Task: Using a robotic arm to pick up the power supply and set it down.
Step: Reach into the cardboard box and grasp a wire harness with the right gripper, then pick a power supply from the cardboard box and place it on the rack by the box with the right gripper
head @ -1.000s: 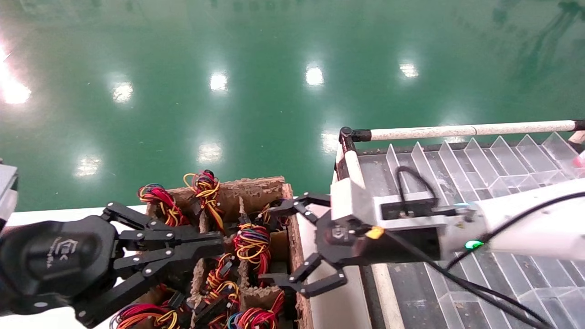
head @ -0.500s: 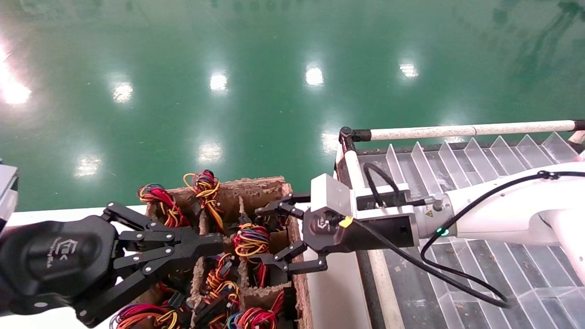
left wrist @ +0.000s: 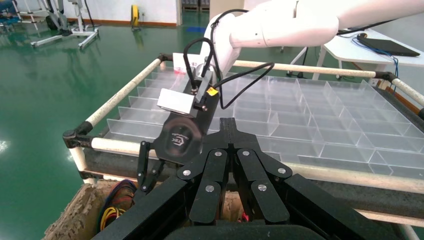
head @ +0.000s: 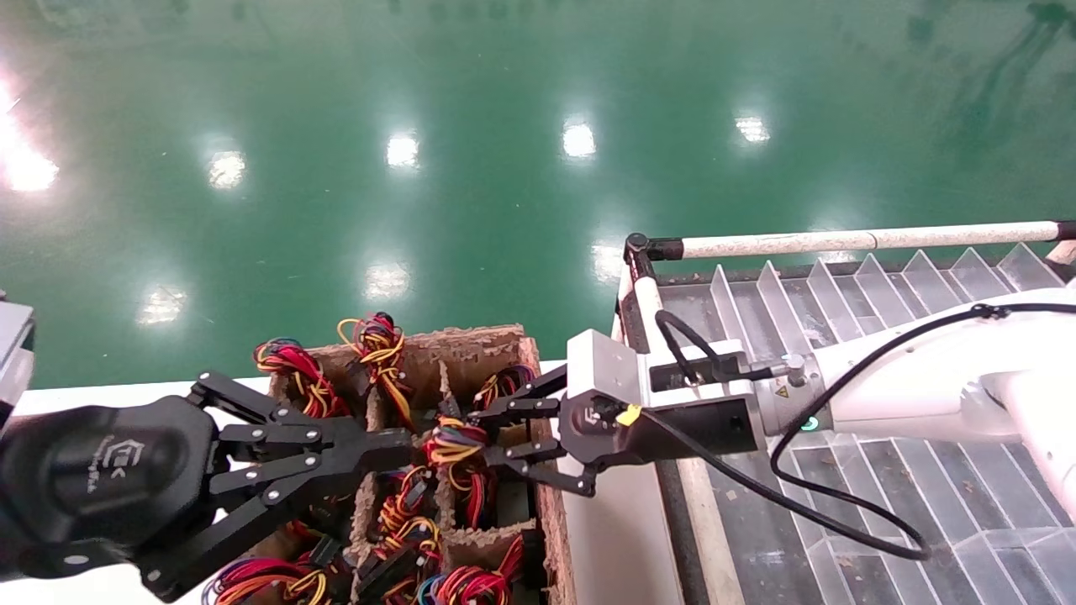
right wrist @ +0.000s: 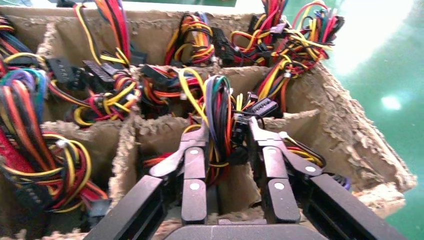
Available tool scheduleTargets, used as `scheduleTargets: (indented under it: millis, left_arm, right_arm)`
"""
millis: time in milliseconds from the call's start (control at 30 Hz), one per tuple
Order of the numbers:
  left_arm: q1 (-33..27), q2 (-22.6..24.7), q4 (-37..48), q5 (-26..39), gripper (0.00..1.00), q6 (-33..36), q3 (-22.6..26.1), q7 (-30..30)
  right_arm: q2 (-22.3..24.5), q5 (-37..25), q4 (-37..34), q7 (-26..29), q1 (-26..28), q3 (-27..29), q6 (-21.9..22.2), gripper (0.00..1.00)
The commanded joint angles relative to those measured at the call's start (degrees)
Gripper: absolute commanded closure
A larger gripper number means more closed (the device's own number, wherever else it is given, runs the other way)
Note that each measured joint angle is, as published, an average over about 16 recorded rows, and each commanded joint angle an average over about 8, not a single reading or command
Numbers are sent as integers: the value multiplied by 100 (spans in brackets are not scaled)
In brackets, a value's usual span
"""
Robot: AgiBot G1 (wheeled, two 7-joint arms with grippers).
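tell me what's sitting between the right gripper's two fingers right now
A wire bundle, striped in several colours and rising from a cardboard box cell, stands between the right gripper fingers; the right wrist view shows it.

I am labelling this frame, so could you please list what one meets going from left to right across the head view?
Left gripper → cardboard box of wire bundles → right gripper at a wire bundle → clear divider tray.

The divided carton (head: 504, 340) sits just left of the tray (head: 841, 286).
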Motion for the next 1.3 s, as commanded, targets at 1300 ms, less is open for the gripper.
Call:
scheduleTargets:
  millis: [1300]
  left_arm:
    - [0,0,0,0,100,0,0,0]
  right_arm:
    - [1528,501,3514,1271,1886,-34,469,100]
